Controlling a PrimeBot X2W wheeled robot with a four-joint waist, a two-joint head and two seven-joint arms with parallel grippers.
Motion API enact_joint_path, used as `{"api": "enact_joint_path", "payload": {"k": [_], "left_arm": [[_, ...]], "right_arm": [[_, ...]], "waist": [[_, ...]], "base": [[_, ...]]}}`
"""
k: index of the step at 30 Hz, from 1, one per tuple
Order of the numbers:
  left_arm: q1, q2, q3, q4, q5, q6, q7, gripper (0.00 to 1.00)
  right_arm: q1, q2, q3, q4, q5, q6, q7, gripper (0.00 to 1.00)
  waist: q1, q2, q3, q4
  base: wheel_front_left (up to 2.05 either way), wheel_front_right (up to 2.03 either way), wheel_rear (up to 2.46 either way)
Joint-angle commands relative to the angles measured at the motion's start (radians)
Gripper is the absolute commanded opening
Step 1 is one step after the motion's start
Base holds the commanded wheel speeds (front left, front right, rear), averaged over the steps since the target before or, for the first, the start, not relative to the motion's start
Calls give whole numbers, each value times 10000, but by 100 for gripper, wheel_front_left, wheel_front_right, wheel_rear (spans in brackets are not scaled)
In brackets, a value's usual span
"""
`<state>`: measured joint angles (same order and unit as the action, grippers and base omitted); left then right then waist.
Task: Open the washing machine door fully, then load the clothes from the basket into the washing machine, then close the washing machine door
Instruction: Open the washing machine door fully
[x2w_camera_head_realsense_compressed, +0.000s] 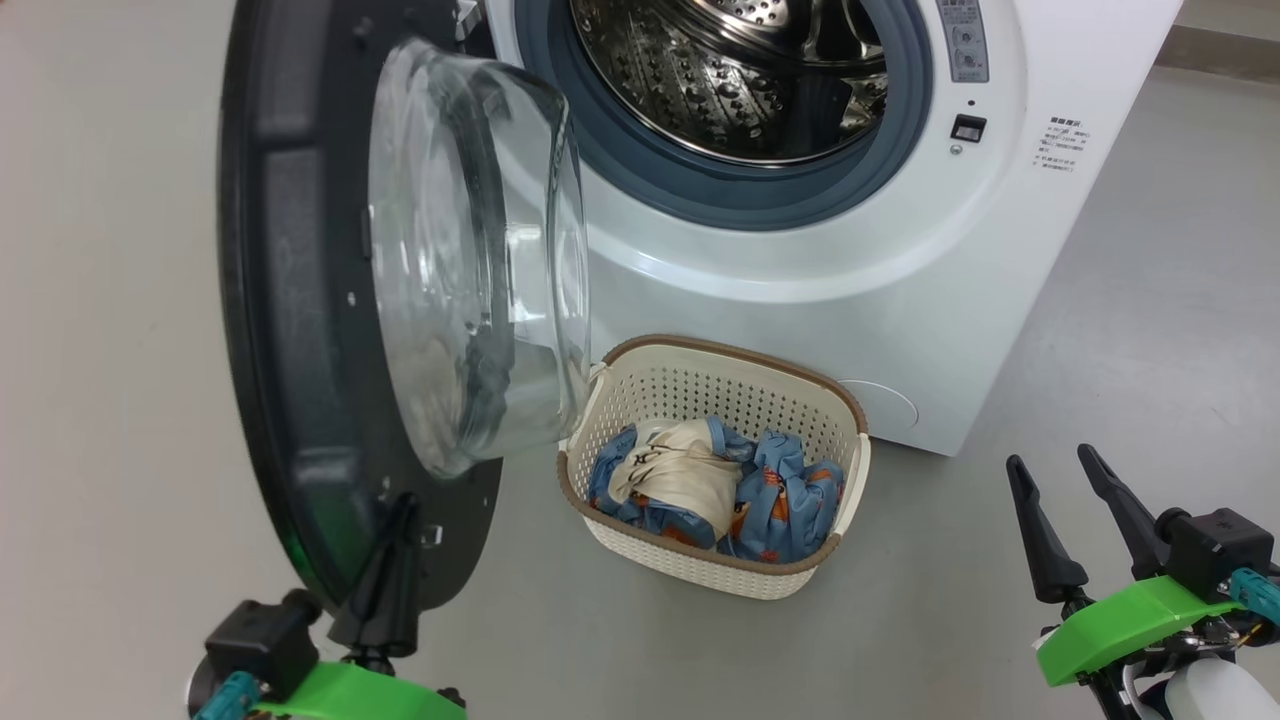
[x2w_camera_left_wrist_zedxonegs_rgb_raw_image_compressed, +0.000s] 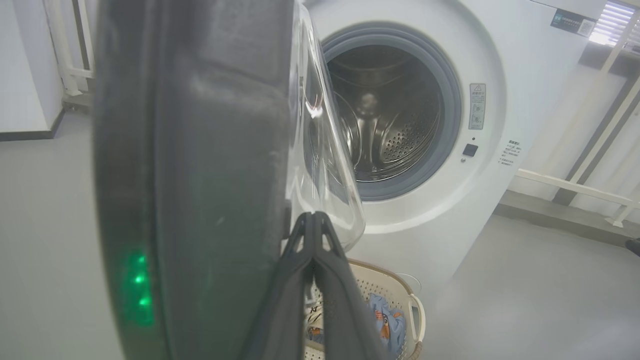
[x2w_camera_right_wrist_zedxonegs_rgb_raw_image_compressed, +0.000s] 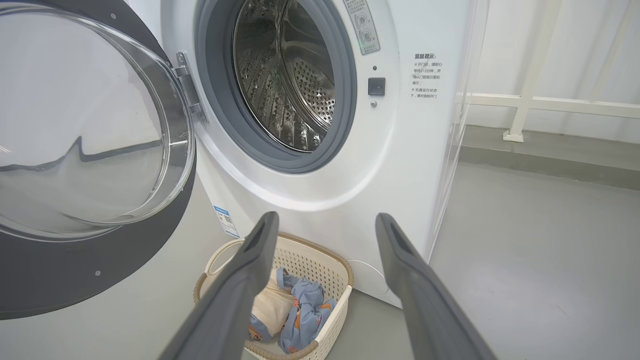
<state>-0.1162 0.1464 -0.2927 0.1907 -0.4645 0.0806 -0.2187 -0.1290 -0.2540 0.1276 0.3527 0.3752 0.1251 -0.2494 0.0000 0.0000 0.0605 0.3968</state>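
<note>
Two grippers in play, neither carrying anything. Left gripper (x2w_camera_left_wrist_zedxonegs_rgb_raw_image_compressed: 314, 216): fingers pinched together, tips against or just beside the lower inner face of the washing machine door (x2w_camera_head_realsense_compressed: 300, 300); contact can't be confirmed. Right gripper (x2w_camera_head_realsense_compressed: 1050, 458): fingers spread, low to the right of the basket (x2w_camera_head_realsense_compressed: 700, 350), well apart from it. Door stands swung out on its left hinge, roughly square to the front of the washing machine (x2w_camera_head_realsense_compressed: 900, 300), probably short of full travel. No cloth seen in the steel drum (x2w_camera_head_realsense_compressed: 740, 70). Clothes (x2w_camera_head_realsense_compressed: 700, 480) lie in the basket, cream piece over the blue ones. Basket sits on the floor just beside the machine front, below the opening. Risks: pinched fingers could skid off the glossy rim on a push, and the door might then swing back. Glass bowl (x2w_camera_head_realsense_compressed: 470, 250) overhangs the basket's left corner in the head view, so a reach from that side may knock it. Trailing garments could drop to the floor or catch on the grey seal and foul closing.
</note>
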Motion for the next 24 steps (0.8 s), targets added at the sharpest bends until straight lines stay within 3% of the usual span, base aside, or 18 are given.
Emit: {"api": "enact_joint_path", "payload": {"k": [1, 24], "left_arm": [[-196, 364, 597, -235, -133, 149, -41, 0], [-948, 1350, 2307, 629, -517, 589, -334, 0]], "right_arm": [[62, -125, 219, -247, -106, 56, -124, 100], [-147, -216, 135, -298, -122, 56, -124, 100]], "waist": [[0, 0, 28, 3], [0, 0, 521, -70]], "base": [[0, 0, 0], [0, 0, 0]]}}
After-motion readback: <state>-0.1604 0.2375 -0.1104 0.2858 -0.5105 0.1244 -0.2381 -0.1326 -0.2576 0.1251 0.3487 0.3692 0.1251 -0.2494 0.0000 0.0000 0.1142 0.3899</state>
